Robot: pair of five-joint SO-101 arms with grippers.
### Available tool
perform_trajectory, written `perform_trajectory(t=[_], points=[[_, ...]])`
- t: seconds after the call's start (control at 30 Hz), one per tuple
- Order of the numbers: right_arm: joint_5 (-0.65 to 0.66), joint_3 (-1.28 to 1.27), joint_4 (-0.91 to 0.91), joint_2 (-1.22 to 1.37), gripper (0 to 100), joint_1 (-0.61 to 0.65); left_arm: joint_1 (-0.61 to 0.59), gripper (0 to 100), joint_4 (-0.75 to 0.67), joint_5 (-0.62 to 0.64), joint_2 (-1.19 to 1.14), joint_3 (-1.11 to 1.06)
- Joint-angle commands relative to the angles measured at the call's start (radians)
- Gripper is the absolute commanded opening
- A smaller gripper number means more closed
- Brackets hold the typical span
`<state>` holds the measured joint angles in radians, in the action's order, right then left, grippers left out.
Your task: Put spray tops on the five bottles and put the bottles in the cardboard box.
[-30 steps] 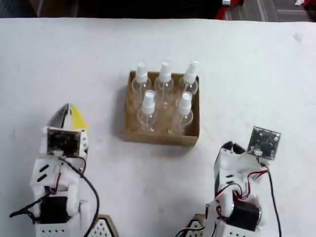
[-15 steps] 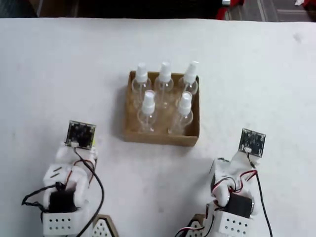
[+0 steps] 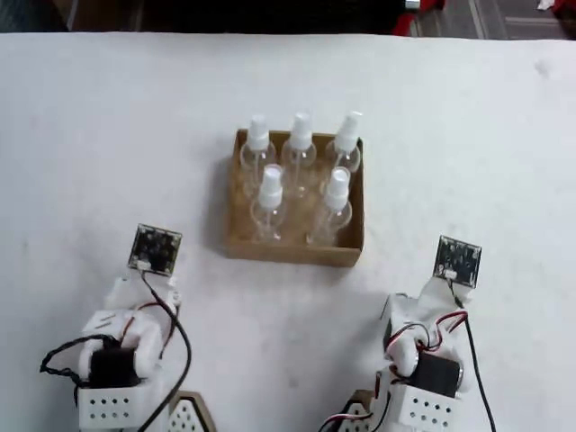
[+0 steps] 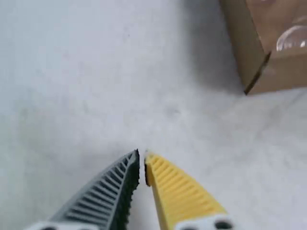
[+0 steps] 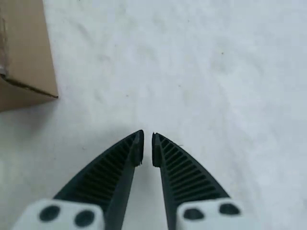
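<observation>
Several clear bottles [image 3: 297,180] with white spray tops stand upright inside the cardboard box [image 3: 292,245] at the table's middle. A corner of that box [image 4: 259,72] appears in the left wrist view, and one side of the box [image 5: 26,57] in the right wrist view. My left arm [image 3: 126,342] is folded back at the near left of the table. Its gripper [image 4: 142,165], one grey finger and one yellow, is shut and holds nothing above bare table. My right arm [image 3: 427,351] is folded back at the near right. Its black gripper [image 5: 147,146] is shut with nothing in it.
A white cloth [image 3: 108,117] covers the table on all sides of the box. A dark floor and some red objects [image 3: 423,9] lie beyond the far edge.
Both arms have stayed back from the box at the near edge. The left gripper, which showed beside the box a second ago, is now tucked under its wrist camera.
</observation>
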<state>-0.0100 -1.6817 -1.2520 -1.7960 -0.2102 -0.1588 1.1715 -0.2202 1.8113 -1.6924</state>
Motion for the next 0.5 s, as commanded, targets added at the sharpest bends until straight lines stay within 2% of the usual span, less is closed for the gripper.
perform_trajectory(t=[0.0,0.47], points=[[-0.003,-0.009,-0.016,-0.008,1.5,-0.001,-0.002,3,0.107,-0.002,0.012,0.0],[-0.002,-0.009,-0.016,-0.008,1.5,-0.007,-0.004,2,0.114,0.0,0.012,0.0]])
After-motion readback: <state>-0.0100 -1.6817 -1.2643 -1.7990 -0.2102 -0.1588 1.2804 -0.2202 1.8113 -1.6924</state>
